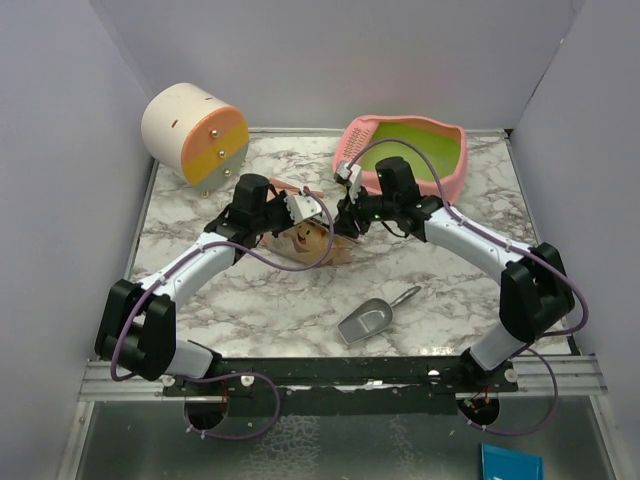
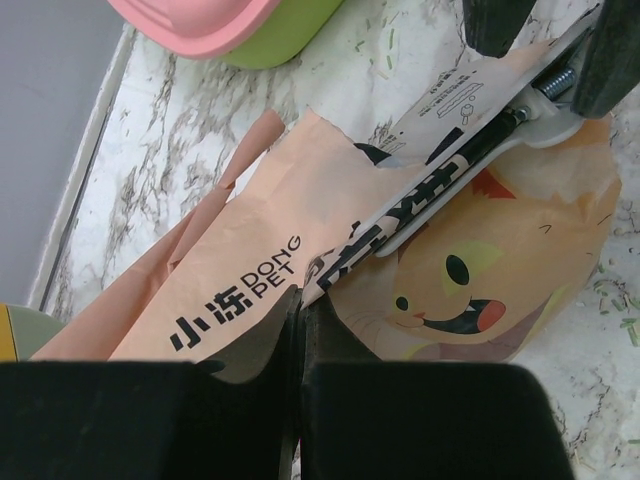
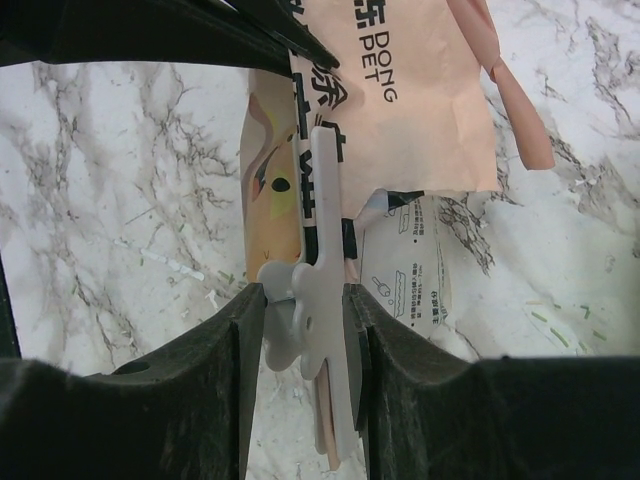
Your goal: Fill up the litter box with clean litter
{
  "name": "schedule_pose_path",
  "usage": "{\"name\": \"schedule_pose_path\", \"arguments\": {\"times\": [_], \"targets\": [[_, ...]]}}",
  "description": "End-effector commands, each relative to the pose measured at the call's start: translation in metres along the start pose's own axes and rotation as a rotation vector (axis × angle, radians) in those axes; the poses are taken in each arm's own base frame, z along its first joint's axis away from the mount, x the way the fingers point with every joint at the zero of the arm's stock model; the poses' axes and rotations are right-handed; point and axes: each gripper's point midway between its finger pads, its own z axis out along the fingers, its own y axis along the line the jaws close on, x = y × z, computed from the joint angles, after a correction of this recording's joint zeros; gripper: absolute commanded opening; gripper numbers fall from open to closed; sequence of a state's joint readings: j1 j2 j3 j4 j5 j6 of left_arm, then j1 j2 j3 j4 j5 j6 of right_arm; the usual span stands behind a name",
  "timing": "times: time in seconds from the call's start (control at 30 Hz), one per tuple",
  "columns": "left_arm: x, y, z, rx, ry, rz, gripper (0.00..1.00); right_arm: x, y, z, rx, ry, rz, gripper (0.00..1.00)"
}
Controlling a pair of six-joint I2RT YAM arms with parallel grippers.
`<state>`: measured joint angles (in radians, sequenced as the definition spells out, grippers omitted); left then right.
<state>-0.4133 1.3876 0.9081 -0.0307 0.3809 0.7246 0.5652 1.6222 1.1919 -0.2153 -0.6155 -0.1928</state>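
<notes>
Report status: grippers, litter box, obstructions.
Left gripper shut on bag edge. Right gripper part open around white clip across the bag. Litter box looks empty. Scoop lies clear.

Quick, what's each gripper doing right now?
Left gripper: closed on the beige cat-printed paper bag.
Right gripper: part open around the white plastic clip across that bag.
</notes>
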Motion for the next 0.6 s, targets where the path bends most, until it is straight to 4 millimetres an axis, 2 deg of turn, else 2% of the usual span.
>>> {"name": "schedule_pose_path", "arguments": {"times": [0.0,0.2,0.57], "targets": [[-0.058,0.050,-0.017,-0.157,-0.137,0.044,0.00,-0.004,-0.009,-0.010,0.113,-0.009,-0.047,0.38],[-0.064,0.041,-0.017,-0.092,-0.145,0.028,0.00,-0.011,-0.005,-0.021,0.140,-0.050,-0.067,0.38],[-0.067,0.037,-0.013,-0.047,-0.144,-0.009,0.00,-0.009,0.004,-0.017,0.092,-0.054,-0.065,0.38]]}}
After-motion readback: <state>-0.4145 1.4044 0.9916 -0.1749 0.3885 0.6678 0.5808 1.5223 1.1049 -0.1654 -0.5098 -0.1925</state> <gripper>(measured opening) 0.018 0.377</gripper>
